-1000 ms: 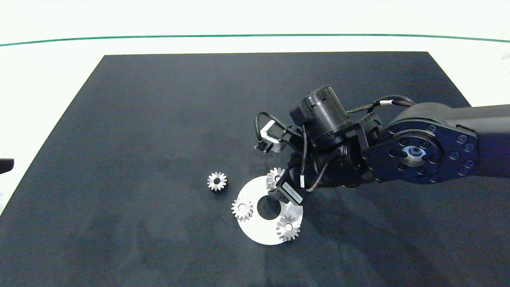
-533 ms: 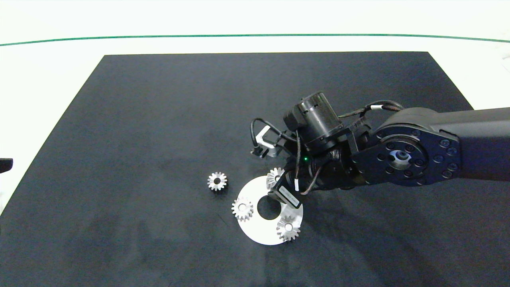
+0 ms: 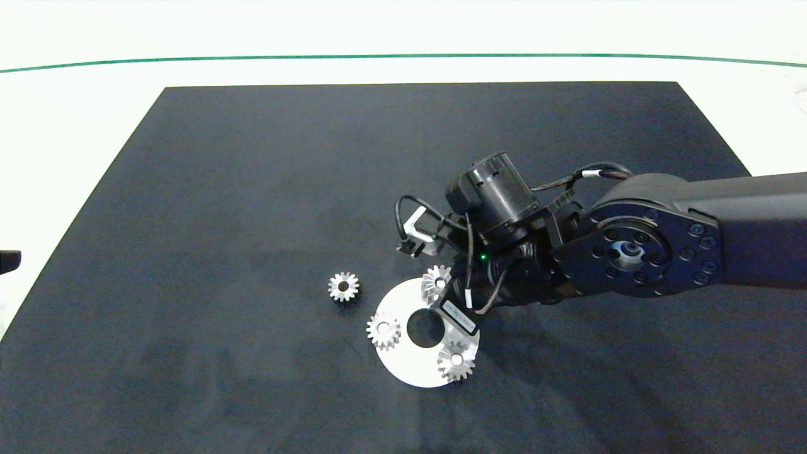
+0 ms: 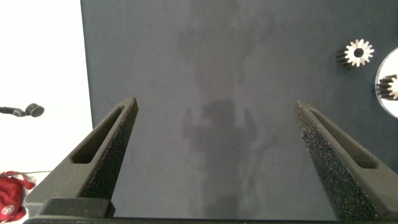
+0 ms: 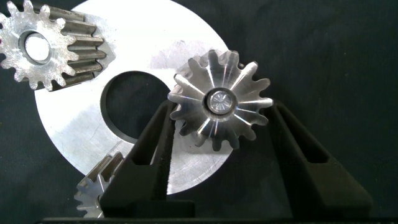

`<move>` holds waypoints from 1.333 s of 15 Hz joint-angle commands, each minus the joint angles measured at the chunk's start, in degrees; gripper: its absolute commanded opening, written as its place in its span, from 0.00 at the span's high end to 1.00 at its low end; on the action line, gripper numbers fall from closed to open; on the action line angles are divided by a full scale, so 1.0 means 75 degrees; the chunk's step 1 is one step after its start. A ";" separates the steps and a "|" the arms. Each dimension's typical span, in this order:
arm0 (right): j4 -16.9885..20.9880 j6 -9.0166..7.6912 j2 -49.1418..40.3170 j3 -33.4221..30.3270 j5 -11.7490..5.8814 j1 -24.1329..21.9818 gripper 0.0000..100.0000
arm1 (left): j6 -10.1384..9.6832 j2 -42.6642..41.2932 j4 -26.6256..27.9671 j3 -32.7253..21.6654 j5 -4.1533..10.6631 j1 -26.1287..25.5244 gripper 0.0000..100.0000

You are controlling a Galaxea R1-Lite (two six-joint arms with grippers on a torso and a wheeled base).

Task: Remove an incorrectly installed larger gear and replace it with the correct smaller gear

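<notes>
The larger gear (image 3: 436, 282) (image 5: 221, 102), with star-like flaring teeth, sits on a pin at the far edge of a silver disc (image 3: 403, 369) (image 5: 155, 37). My right gripper (image 5: 221, 107) straddles it, with its dark fingers (image 5: 155, 146) pressed against the teeth on both sides. A loose smaller gear (image 3: 343, 286) (image 4: 359, 53) lies on the black mat to the disc's left. My left gripper (image 4: 216, 109) hovers open over bare mat by the table's left edge, holding nothing.
Two short-toothed gears (image 3: 384, 331) (image 3: 455, 361) stand on the disc's other pins, around its round centre hole (image 3: 424, 328). The black mat (image 3: 252, 189) lies on a white table with a green line behind it. The right arm (image 3: 630, 249) crosses the right half.
The right arm has slid a little to the left and lower, bringing its fingers closer around the larger gear. The gears and the disc have not moved.
</notes>
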 commanded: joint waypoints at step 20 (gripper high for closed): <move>-0.0040 -0.0039 -0.0440 0.0262 -0.0005 0.0081 0.75 | 0.0004 -0.0059 0.0035 -0.0013 0.0004 0.0002 0.00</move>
